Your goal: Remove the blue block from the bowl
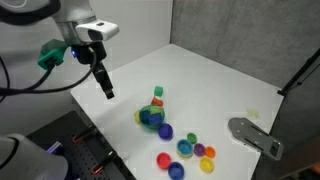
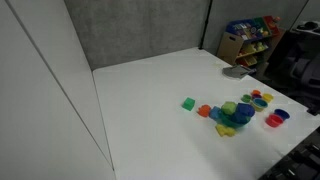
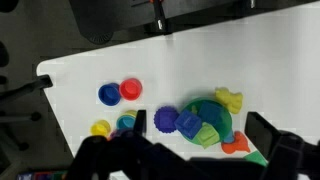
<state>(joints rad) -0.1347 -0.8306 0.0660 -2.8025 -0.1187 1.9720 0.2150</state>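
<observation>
worktop (image 1: 220, 75) white, cluttered one end | tool (image 1: 107, 92) wide, hangs high, well apart from bowl (image 1: 148, 120) | bowl between cups (image 3: 166, 120) and toys; tool may knock them or tip it | block (image 3: 189, 124) tiny, in bowl near rim; pinch may miss or slip

Glossy plastic bowl (image 3: 212, 112), matt white table (image 1: 205, 80)

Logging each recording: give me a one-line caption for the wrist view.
Open tool above white table, bowl and small coloured cups below.
</observation>
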